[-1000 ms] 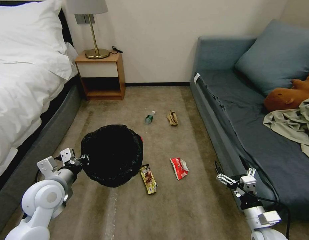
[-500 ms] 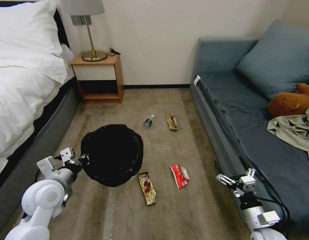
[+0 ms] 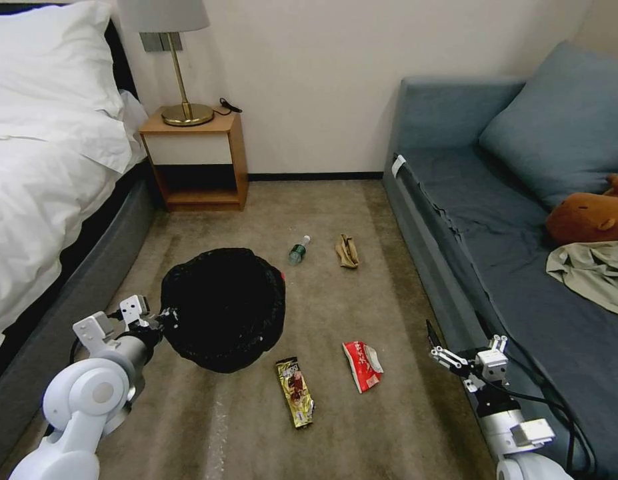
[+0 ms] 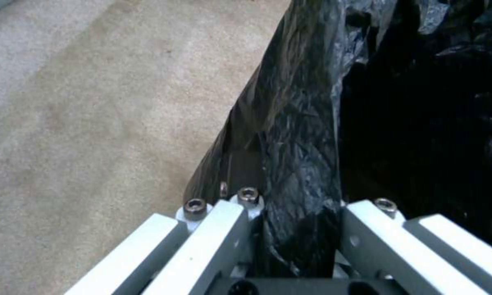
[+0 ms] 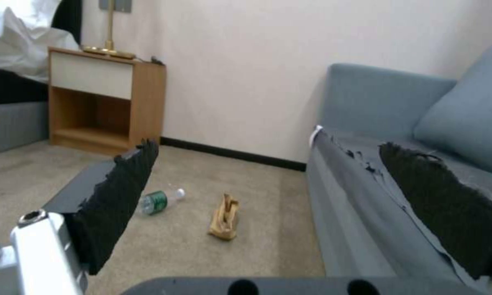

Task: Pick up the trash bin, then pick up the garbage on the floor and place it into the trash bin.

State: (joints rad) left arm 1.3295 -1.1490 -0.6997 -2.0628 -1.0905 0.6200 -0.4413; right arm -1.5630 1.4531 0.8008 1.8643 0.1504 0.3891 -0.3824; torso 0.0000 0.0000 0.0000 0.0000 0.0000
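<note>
**Bin held at left, litter on the carpet**

The left claw (image 3: 163,319) is clamped on the rim of the trash bin (image 3: 223,308); in the left wrist view its fingers (image 4: 224,229) pinch the crinkled black liner (image 4: 301,135) between them. The bin hangs tilted above the carpet (image 3: 389,427), its mouth facing up. The right claw (image 3: 434,343) hovers low beside the sofa (image 3: 495,267), its pads (image 5: 115,205) spread wide apart with nothing between them.

On the carpet just beside the bin lies the yellow-brown wrapper (image 3: 295,392), and near it, toward the sofa, the red-white packet (image 3: 363,365). Farther off lie the green bottle (image 3: 299,250) and, just beside it, the tan scrap (image 3: 347,251). Beyond them a wooden nightstand (image 3: 195,160) with a brass lamp (image 3: 182,67) stands against the wall, beside the bed (image 3: 49,200).
</note>
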